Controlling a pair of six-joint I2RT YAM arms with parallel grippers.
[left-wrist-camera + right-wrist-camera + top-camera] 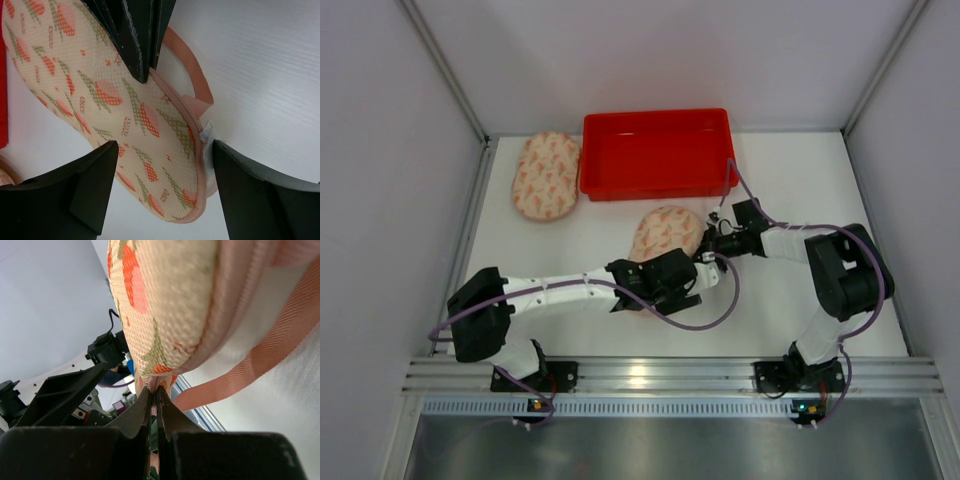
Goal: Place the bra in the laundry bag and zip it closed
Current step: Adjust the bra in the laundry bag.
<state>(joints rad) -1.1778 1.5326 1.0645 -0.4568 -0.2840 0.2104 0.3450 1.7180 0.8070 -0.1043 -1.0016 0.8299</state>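
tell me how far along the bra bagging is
Done: unclear; the laundry bag looks puffed, but a pink strap lies outside its rim. In hand: the right claw is shut on the bag's edge seam, and the left claw stands open around the end by a white tab. Left: the zipping, apparently; I can't see closed teeth.

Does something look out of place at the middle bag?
Yes. A pink strap hangs out past the rim of the bag and lies on the table. Whether it is the bag's own loop, I cannot tell.
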